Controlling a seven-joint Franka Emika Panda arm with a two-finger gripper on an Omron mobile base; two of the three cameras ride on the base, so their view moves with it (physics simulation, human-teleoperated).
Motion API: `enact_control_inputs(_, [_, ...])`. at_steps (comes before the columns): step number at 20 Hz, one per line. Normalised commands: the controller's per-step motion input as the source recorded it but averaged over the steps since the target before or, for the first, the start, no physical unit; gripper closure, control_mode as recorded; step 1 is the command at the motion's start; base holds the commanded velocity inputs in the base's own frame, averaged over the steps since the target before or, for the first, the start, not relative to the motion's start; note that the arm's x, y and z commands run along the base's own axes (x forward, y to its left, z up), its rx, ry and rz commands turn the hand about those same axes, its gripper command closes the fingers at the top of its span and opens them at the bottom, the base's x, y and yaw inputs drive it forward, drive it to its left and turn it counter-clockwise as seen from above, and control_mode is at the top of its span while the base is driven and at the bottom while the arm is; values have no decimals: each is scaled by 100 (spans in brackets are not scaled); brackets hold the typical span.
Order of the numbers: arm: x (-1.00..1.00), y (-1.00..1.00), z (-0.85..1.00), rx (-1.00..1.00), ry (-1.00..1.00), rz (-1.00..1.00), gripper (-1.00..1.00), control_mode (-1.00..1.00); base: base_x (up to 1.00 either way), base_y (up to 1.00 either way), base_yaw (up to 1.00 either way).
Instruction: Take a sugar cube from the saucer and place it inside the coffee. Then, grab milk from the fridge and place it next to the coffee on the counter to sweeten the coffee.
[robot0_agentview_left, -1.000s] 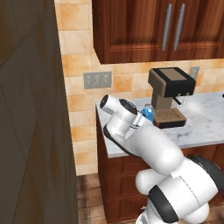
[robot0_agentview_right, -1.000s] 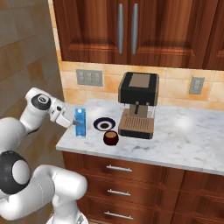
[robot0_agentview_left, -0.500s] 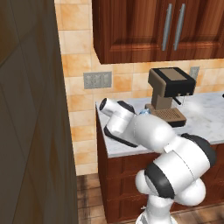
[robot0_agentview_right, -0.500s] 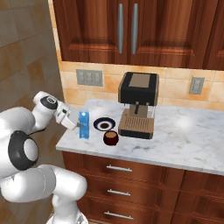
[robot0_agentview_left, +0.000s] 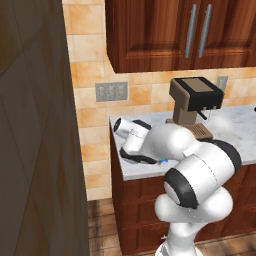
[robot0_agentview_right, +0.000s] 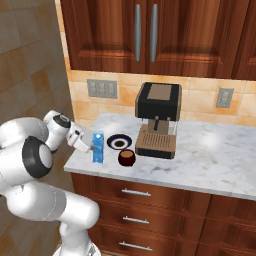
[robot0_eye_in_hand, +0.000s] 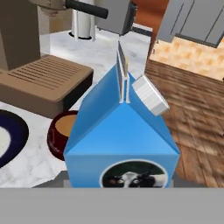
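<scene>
The milk (robot0_agentview_right: 98, 147) was held upright just over the counter (robot0_agentview_right: 210, 155) near its front left corner, just beside the coffee (robot0_agentview_right: 126, 157), which sat a little farther in from that left edge. The tool (robot0_agentview_right: 90, 148) was at the carton from the counter's left edge, clenched on it at its sides; in the hand view the blue carton (robot0_eye_in_hand: 122, 140) rose right in front of the camera, gabled top up, a white cap on the slope, a round cow patch on its face. The tips themselves were hidden behind the grey band there.

The saucer (robot0_agentview_right: 119, 142) lay just behind the coffee, toward the back wall, near the carton but apart from it. In the hand view the cup (robot0_eye_in_hand: 65, 131) showed brown liquid and sat between the carton and the saucer's navy rim (robot0_eye_in_hand: 17, 135). Whether a sugar cube lay in the cup could not be told.

The coffee machine (robot0_agentview_right: 158, 119) stood farther along the counter, against the tiled wall, its grated base close to the cup.
</scene>
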Motion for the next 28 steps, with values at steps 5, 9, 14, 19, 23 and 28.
enact_control_inputs(5, [48, -11, -17, 0, 0, -2, 100, -100, 0, 0, 0])
enact_control_inputs(9, [45, -5, -9, -1, 0, -4, 100, -100, 0, 0, 0])
enact_control_inputs(14, [28, 0, -19, 0, 0, -2, 100, -100, 0, 0, 0])
enact_control_inputs(19, [2, 0, -33, 0, 0, -2, 100, -100, 0, 0, 0])
enact_control_inputs(23, [1, 0, -24, 0, 0, 0, 100, -100, 0, 0, 0])
enact_control_inputs(28, [0, 0, -10, 0, 0, 0, 100, -100, 0, 0, 0])
